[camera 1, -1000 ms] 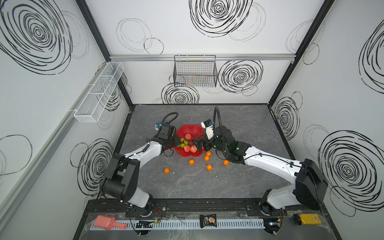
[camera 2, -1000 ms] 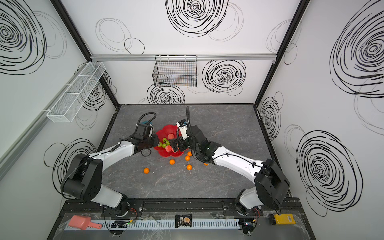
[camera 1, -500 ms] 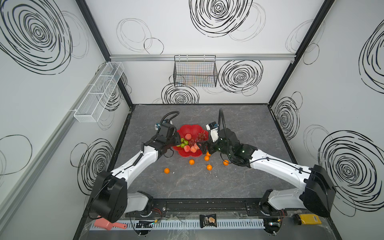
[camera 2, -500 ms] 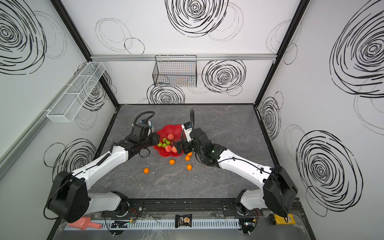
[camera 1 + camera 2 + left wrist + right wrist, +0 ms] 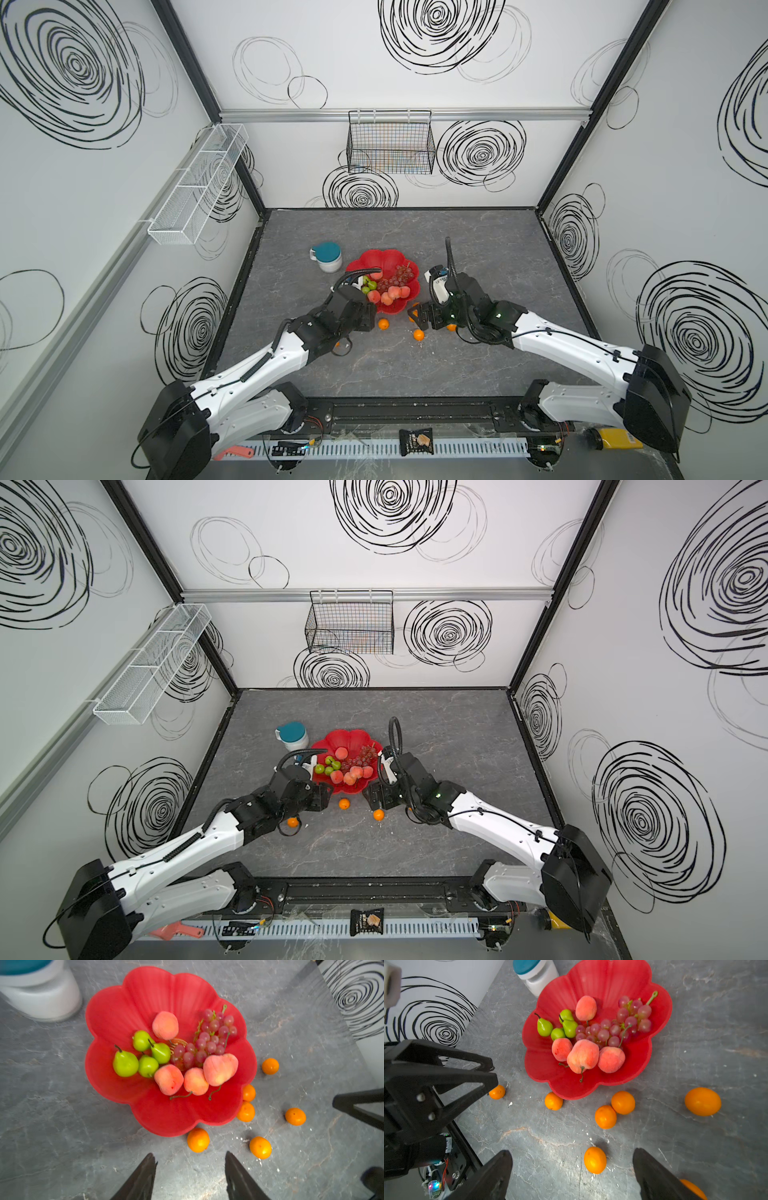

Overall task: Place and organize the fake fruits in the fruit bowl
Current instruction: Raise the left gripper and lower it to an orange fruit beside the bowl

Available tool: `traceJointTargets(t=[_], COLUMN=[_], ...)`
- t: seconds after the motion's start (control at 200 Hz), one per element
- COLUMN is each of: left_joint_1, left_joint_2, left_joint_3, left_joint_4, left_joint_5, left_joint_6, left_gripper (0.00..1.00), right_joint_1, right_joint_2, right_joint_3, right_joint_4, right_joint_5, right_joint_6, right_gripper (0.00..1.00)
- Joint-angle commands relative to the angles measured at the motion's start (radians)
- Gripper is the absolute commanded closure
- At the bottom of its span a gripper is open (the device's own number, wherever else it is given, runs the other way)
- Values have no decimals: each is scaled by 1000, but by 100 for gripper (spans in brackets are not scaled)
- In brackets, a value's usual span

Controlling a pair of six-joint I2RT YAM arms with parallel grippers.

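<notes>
The red petal-rimmed fruit bowl (image 5: 376, 259) (image 5: 345, 739) (image 5: 145, 1001) (image 5: 602, 978) holds green pears (image 5: 145, 1053), pink peaches (image 5: 220, 1069) and a grape bunch (image 5: 207, 1041). Several oranges lie on the table by its near rim. My left gripper (image 5: 368, 319) (image 5: 323, 798) (image 5: 190, 1157) is open and empty, with an orange (image 5: 198, 1140) just beyond its tips. My right gripper (image 5: 422, 318) (image 5: 371, 798) (image 5: 572, 1154) stands wide open above the table; an orange (image 5: 595, 1160) (image 5: 418, 334) lies well below its fingers.
A white mug with teal lid (image 5: 327, 257) (image 5: 37, 991) stands close to the bowl's far left side. More oranges sit right of the bowl (image 5: 703, 1101) and under the left arm (image 5: 293, 822). In the right wrist view the left gripper's fingers (image 5: 475, 1076) are nearby.
Both grippers have pulled back from the bowl toward the front of the table. The left gripper has opened wider. The mug, hidden before behind the left arm, now shows.
</notes>
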Motion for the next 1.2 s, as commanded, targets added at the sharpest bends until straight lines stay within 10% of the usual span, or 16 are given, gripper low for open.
traceJointTargets(t=[0.0,0.35,1.196], left_joint_1=[-66,-218,-129], left_joint_2=[16,151,419], left_joint_3=[-21,-56,25], left_joint_4=[36,154,226], left_joint_5=[-65,-141,-129], left_joint_6=[-40,-105,-58], left_gripper=[41,36,38], right_joint_1=[-14,-40,-67], right_joint_2=[-44,-123,-152], right_joint_3=[-20,-44,-64], right_joint_4=[-34,-62,-41], right_joint_5=[-32,-14,-37], right_joint_6=[35,34,24], right_gripper=[5,6,5])
